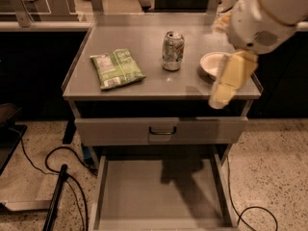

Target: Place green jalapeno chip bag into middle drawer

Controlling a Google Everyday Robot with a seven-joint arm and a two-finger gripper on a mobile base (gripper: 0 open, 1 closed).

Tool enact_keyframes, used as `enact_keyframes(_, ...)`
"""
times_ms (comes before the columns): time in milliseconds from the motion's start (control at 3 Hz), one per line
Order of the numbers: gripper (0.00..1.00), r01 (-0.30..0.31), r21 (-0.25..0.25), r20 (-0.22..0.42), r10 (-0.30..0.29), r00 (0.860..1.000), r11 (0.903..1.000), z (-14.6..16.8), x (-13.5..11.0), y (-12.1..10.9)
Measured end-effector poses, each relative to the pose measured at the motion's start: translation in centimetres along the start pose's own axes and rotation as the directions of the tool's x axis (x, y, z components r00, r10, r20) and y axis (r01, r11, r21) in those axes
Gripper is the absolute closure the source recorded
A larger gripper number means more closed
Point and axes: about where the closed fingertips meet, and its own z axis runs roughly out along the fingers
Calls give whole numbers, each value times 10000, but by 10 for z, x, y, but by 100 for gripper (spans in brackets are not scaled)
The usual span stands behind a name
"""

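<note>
- Drawer space first: the middle drawer (134,196) stands pulled out nearest the camera, below the table's front edge, its flat grey floor bare apart from a shadow. Nothing has been put in it.
- Above it, the upper drawer (162,130) with the black handle is shut.
- At the front right corner of the table (159,91) hangs the gripper (217,99), pale yellow, pointing down and to the left, just over the table's front edge. It is open. It is well apart from the bag and is not holding it.
- Farther in, on the left half of the table, the green jalapeno chip bag (117,69) lies flat, turned at a slight angle, near the left edge and untouched.
- Near the middle stands a soda can (173,51), upright, between the bag and a white bowl (211,64) by the right edge, the bowl partly hidden behind the arm (262,18).
- Judgement: the task is at its start. The drawer is ready, but reaching across to the bag, grasping it, lifting it, carrying it past the front edge and releasing it into the drawer are all left to do.
</note>
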Motion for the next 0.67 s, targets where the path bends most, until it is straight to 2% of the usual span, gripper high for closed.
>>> enact_keyframes(333,0,950,248,510,-962,9941,9952,29,-50,-16)
enact_keyframes(667,0,1741,-43,887,-1730,9809,9847,56,-89,-28)
